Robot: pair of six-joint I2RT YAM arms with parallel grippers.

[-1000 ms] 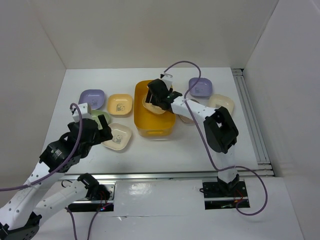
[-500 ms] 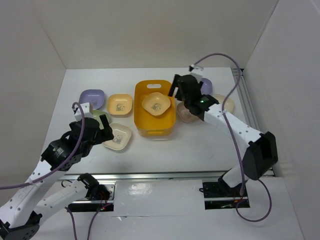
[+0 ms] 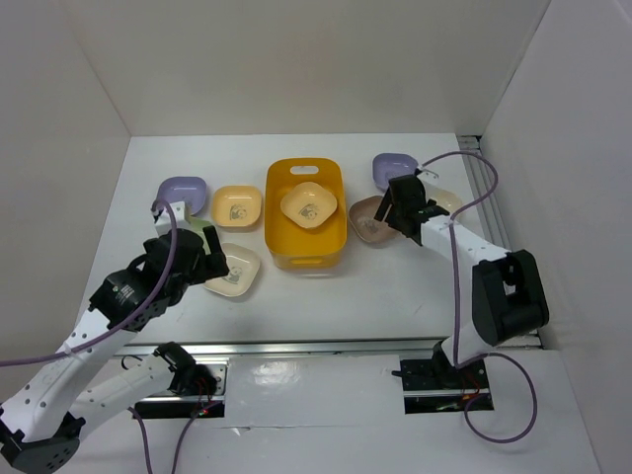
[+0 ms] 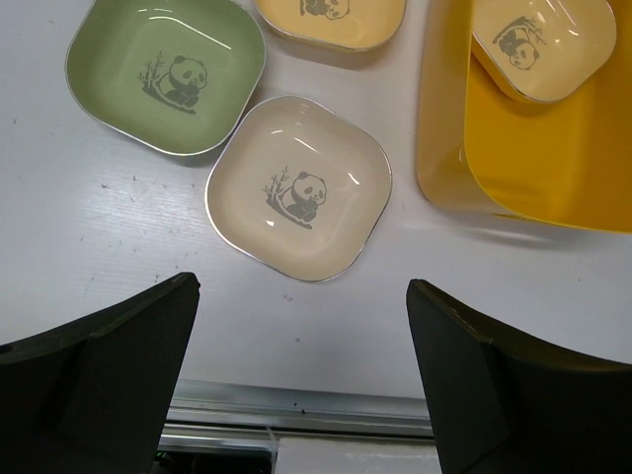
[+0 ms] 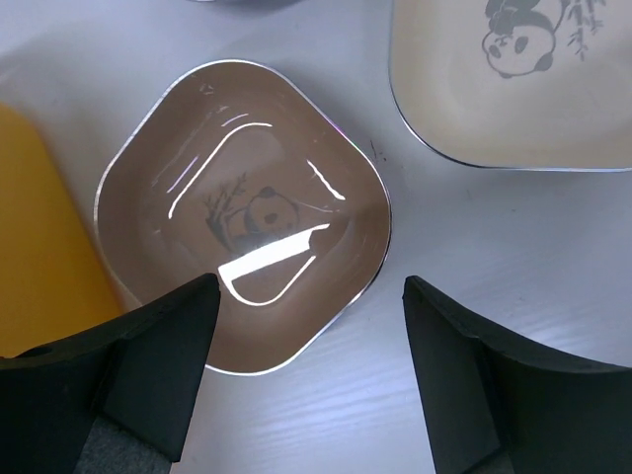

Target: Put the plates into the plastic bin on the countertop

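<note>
Two wide open, left hand (image 4: 301, 288), right hand (image 5: 311, 284)

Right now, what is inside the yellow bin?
One pale yellow plate with a panda print lies inside the bin. The rest of the bin looks bare. Anything under that plate is hidden.

white countertop (image 3: 326, 296) carries yellow bin (image 3: 306, 260) and scattered plates (image 3: 238, 205).
</note>
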